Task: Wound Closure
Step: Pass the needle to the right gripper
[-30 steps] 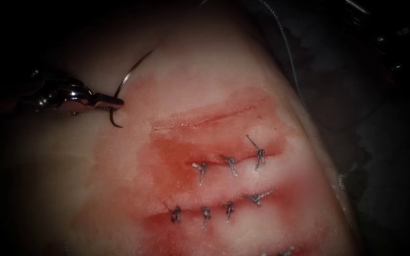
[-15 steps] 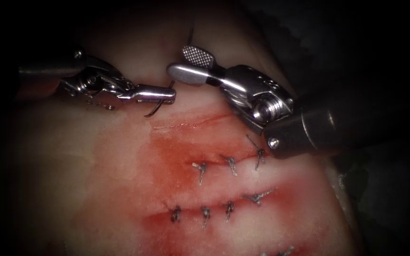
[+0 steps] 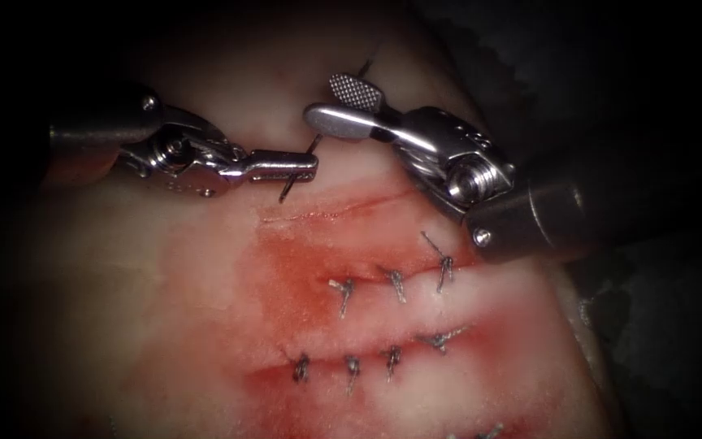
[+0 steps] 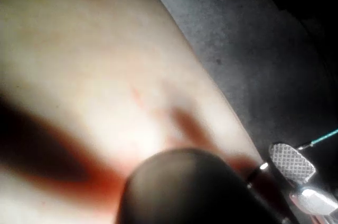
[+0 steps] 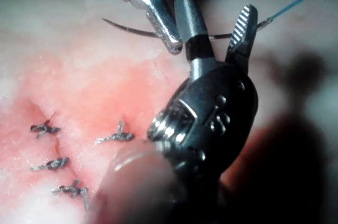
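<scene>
Fingers, left tool (image 3: 290, 166): clamped on needle (image 3: 288, 191) mid-curve, clear above tissue (image 3: 164, 325), presenting it; right tool (image 3: 343, 106) agape astride its trailing end, holding nothing.

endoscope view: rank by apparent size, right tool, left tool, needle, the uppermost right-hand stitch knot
1. Right tool, jaws open around the needle's rear, holding nothing.
2. Left tool, shut on the needle mid-curve; looks smaller, though depth may differ.
3. Needle, off the tissue.
4. Stitch knot, close to the needle's visible part.
</scene>
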`<state>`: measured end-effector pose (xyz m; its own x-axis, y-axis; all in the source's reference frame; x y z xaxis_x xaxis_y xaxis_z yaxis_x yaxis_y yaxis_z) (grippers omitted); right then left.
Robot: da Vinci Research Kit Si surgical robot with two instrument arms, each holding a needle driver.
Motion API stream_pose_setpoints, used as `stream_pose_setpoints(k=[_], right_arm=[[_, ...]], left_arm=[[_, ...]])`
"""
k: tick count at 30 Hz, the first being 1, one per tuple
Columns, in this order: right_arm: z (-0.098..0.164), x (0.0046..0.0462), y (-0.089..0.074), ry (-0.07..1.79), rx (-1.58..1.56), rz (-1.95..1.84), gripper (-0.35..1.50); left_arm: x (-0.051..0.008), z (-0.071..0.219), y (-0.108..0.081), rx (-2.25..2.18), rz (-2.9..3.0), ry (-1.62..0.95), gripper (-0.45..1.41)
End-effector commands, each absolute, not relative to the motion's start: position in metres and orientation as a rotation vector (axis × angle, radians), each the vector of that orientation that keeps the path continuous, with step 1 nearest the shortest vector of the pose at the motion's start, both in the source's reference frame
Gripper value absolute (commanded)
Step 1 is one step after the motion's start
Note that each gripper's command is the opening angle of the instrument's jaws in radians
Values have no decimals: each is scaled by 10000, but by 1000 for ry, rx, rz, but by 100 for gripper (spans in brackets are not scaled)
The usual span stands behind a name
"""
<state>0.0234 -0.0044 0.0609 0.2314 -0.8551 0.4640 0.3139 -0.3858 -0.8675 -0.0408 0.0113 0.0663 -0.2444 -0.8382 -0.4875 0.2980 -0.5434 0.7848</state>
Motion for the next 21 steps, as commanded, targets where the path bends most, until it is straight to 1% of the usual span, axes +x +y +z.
stream_pose_setpoints(k=[1, 5, 7, 16, 21], right_arm=[[611, 234, -43, 551, -1436, -1383, 140], [610, 221, -40, 559, -1388, -1370, 138], [610, 221, -44, 566, -1373, -1371, 137], [582, 247, -62, 734, -1423, -1411, 135], [569, 254, -77, 824, -1431, -1414, 135]], left_arm=[[-413, 668, 120, 1214, -1875, -721, -45], [-410, 668, 121, 1216, -1897, -719, -45], [-409, 668, 122, 1217, -1921, -718, -45], [-400, 677, 126, 1267, -2002, -689, -45], [-402, 680, 126, 1387, -2034, -762, -45]])
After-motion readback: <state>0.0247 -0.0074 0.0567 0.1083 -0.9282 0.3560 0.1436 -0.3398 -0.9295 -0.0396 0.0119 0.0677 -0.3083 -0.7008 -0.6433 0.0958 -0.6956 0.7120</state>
